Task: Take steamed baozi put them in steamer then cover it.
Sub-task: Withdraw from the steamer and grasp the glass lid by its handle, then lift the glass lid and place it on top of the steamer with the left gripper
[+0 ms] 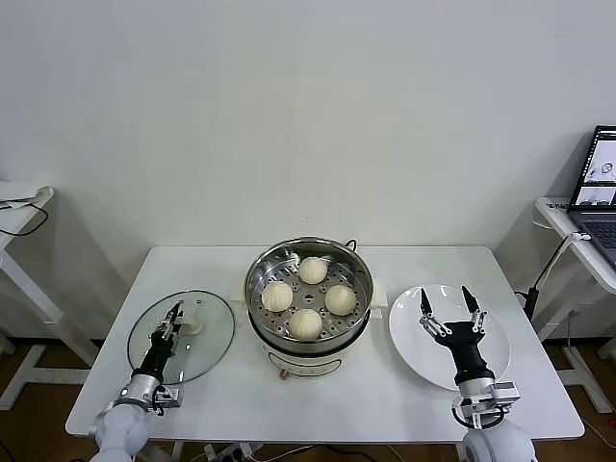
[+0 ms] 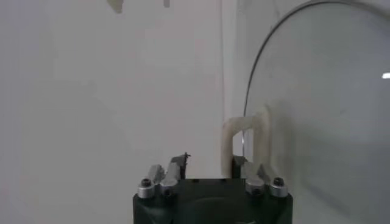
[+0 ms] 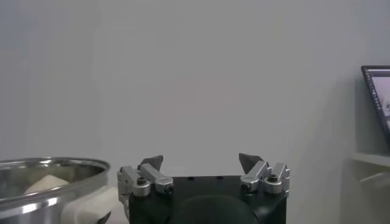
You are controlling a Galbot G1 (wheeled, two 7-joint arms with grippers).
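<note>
All four steamed baozi (image 1: 307,297) sit on the perforated tray inside the steamer (image 1: 309,310) at the centre of the table (image 1: 241,399), arranged in a ring with gaps between them; judged from this layout, loading is complete and only the covering step remains. The cover (image 1: 181,336), a clear glass lid with a metal rim, lies flat on the table to the robot's left of the steamer, handle side up, which leaves its white handle (image 1: 193,320) accessible from above. The left gripper (image 1: 173,319) is positioned over the lid at that handle. In the left wrist view the handle (image 2: 247,143) appears as a pale loop close in front of the gripper, beside one finger (image 2: 237,164), with the fingers drawn partway together; whether they already pinch the handle or merely bracket it cannot be determined, so a secure grasp should not be assumed. The right gripper (image 1: 449,313) hangs idle above the white plate (image 1: 412,342) on the opposite side of the steamer, holding nothing. Its fingers (image 1: 424,305) are spread wide, as the right wrist view confirms, with open space between the tips. The plate carries no buns.
</note>
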